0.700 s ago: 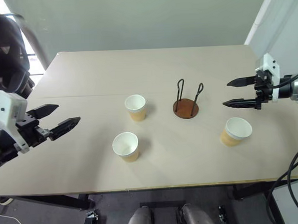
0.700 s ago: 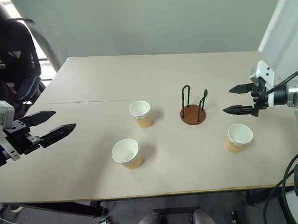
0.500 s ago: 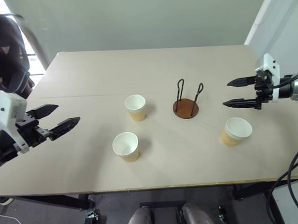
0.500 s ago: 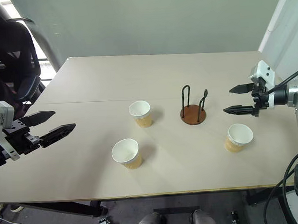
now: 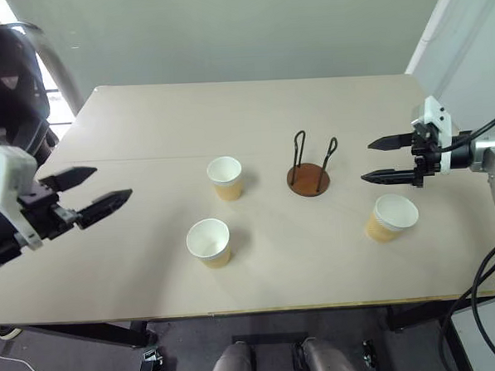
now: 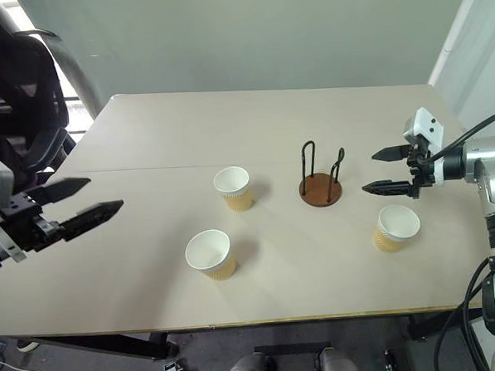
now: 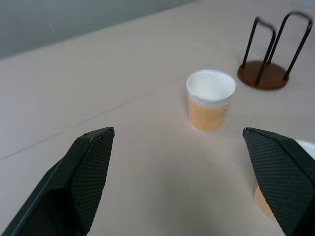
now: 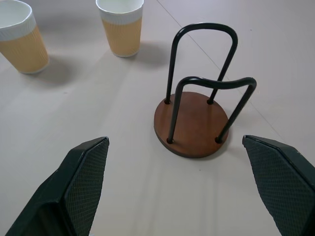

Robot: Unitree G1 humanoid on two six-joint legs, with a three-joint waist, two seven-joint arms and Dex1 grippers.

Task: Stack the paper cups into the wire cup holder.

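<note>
Three tan paper cups with white rims stand upright on the table: one (image 5: 225, 177) left of the wire cup holder, one (image 5: 209, 241) nearer the front, and one (image 5: 390, 217) at the right. The wire cup holder (image 5: 309, 179), a brown disc with two black loops, stands empty between them. My left gripper (image 5: 113, 182) hovers open at the table's left side, well away from the cups. Its wrist view faces the far-left cup (image 7: 210, 100) and the holder (image 7: 263, 73). My right gripper (image 5: 366, 163) is open just right of the holder (image 8: 192, 123), behind the right cup.
The beige table (image 5: 252, 110) has a straight seam (image 5: 163, 159) across its middle. A dark office chair (image 5: 5, 73) stands off the left edge. A white wall panel (image 5: 464, 41) rises beyond the right edge.
My right gripper has slid a little to the left, towards the holder. The left arm has drawn back slightly. Cups and holder have not moved.
</note>
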